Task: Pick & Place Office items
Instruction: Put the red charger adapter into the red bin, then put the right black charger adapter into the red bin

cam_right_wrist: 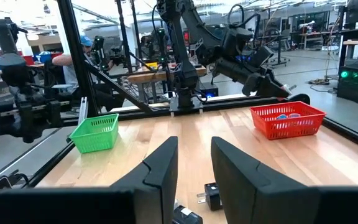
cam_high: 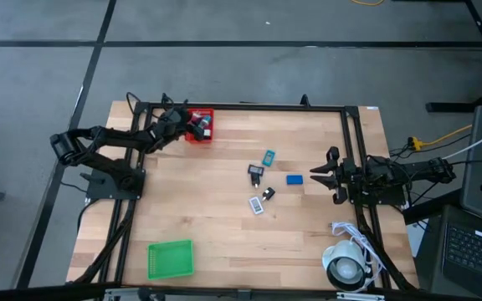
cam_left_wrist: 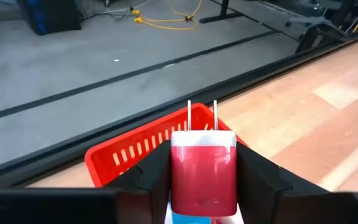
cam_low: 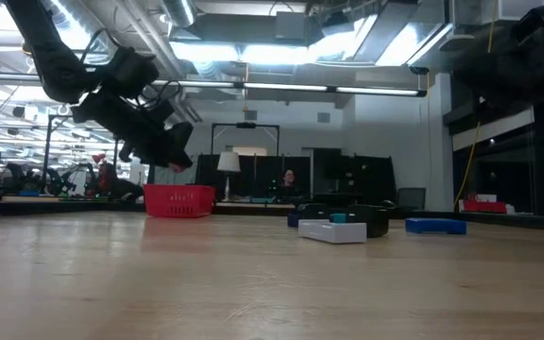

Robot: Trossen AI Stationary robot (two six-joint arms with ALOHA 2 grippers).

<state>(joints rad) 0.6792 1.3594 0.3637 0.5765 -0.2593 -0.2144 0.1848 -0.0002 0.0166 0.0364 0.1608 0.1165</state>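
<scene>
My left gripper (cam_high: 194, 124) hangs over the red mesh bin (cam_high: 210, 127) at the table's far left, opening around a pink-red charger plug (cam_left_wrist: 202, 177) that has a white band and two metal prongs. Mid-table, loose office items lie flat on the wood: a teal piece (cam_high: 268, 157), a black one (cam_high: 256, 172), a blue block (cam_high: 294, 179), another black piece (cam_high: 268, 193) and a white one (cam_high: 257, 204). My right gripper (cam_high: 316, 173) waits level at the table's right side, its fingers (cam_right_wrist: 166, 162) a narrow gap apart with nothing between them. My left gripper has the plug's two side faces (cam_left_wrist: 178, 180) between its two fingers. The prongs (cam_left_wrist: 201, 115) point ahead, away from the fingers. The fingers slant down toward the bin, and the plug is lifted clear above the bin's rim (cam_left_wrist: 135, 149).
A green mesh bin (cam_high: 170, 257) stands at the near left. A white roll with cable (cam_high: 346, 267) sits at the near right. The red bin (cam_right_wrist: 288, 119) holds some blue bits. A black frame rail (cam_high: 241, 107) runs along the far edge. A person sits beyond the table (cam_right_wrist: 79, 59).
</scene>
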